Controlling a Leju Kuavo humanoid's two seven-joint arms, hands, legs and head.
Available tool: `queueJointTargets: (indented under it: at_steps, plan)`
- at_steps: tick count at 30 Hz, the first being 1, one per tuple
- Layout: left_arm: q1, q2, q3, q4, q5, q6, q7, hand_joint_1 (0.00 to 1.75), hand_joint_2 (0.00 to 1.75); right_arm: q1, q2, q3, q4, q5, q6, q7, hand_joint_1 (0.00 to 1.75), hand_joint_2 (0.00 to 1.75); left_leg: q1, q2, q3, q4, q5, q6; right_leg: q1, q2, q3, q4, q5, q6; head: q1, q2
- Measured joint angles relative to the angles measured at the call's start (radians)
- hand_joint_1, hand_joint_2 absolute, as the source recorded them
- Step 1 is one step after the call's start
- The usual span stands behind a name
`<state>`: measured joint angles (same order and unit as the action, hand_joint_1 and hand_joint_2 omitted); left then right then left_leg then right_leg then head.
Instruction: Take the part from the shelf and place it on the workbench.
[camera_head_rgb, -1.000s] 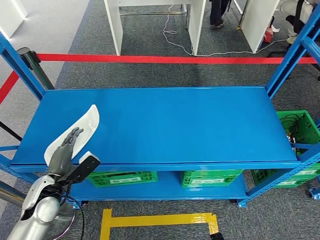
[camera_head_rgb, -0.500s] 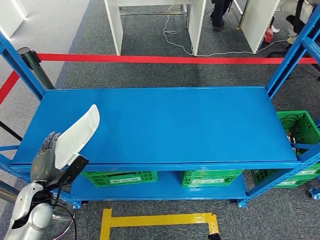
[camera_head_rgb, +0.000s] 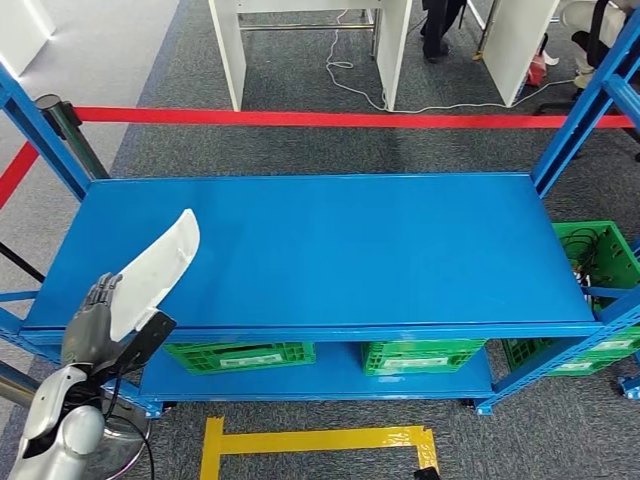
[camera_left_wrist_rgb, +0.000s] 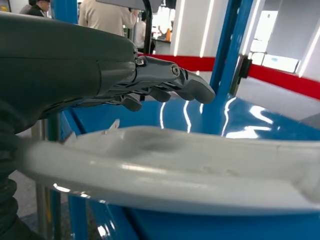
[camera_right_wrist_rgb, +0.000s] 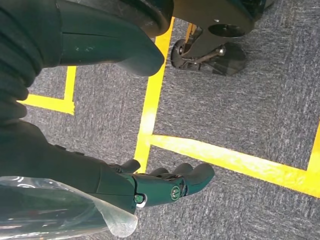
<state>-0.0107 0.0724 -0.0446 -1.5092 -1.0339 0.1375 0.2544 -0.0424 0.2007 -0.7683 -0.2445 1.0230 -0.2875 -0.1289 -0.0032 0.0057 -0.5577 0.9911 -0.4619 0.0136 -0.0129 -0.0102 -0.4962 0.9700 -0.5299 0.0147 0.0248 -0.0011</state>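
Head view shows the part (camera_head_rgb: 155, 272), a long white curved piece of plastic with a smooth, slightly glossy surface, narrower and rounded at its far end and wider toward the near end. It lies at the left front corner of the blue shelf (camera_head_rgb: 340, 250), and its near end reaches past the front edge of the shelf. The left hand (camera_head_rgb: 90, 325) is just beside this near end, on its outer side, with the dark fingers (camera_head_rgb: 102, 293) stretched along the edge of the part. From the left wrist view, the part (camera_left_wrist_rgb: 181, 170) looks like a pale shallow shell with a soft dent in the middle, and the fingers (camera_left_wrist_rgb: 170, 82) are extended above it with a gap between, so the hand is released and grasps nothing. The right hand (camera_right_wrist_rgb: 151, 185) hangs over grey carpet with yellow tape lines (camera_right_wrist_rgb: 226, 162); its fingers are loosely apart and hold nothing.
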Motion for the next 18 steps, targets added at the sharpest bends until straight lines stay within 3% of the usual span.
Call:
queueJointTargets:
  at_steps: [11,14,16,17,18]
  plan:
    - [-0.111,-0.005,0.020,0.172,0.002,-0.055,0.009,0.03,1.75,-0.010,0.000,0.000,0.000,0.036,0.018,0.018,0.00,1.75,0.000,-0.001,0.000,0.000,0.000,0.000,0.000,-0.003,-0.001,0.000,0.000,0.001,0.000,0.000]
    - [-0.133,-0.007,0.019,0.197,0.000,-0.061,0.007,0.30,1.75,-0.012,0.000,0.000,0.000,0.037,0.019,0.018,0.00,1.75,0.000,-0.001,0.000,0.000,0.001,0.001,0.000,-0.004,-0.001,0.000,0.000,0.001,0.000,0.000]
    - [-0.139,-0.008,0.018,0.208,-0.002,-0.064,0.006,0.37,1.75,-0.012,0.000,0.000,0.000,0.037,0.019,0.018,0.00,1.75,0.000,-0.002,0.000,0.000,0.002,0.001,0.000,-0.006,-0.001,0.000,0.001,0.002,0.000,0.000]
    - [-0.141,-0.009,0.016,0.212,-0.003,-0.065,0.005,0.55,1.75,-0.012,0.000,0.000,0.000,0.037,0.019,0.018,0.00,1.75,0.000,-0.003,0.000,0.000,0.003,0.002,0.000,-0.006,0.000,0.000,0.001,0.002,0.000,0.000]
    - [-0.142,-0.010,0.015,0.216,-0.003,-0.065,0.004,0.86,1.75,-0.012,0.000,0.000,0.000,0.037,0.018,0.018,0.00,1.75,0.000,-0.003,0.000,0.000,0.003,0.003,0.000,-0.007,0.000,0.000,0.001,0.002,0.000,0.000]
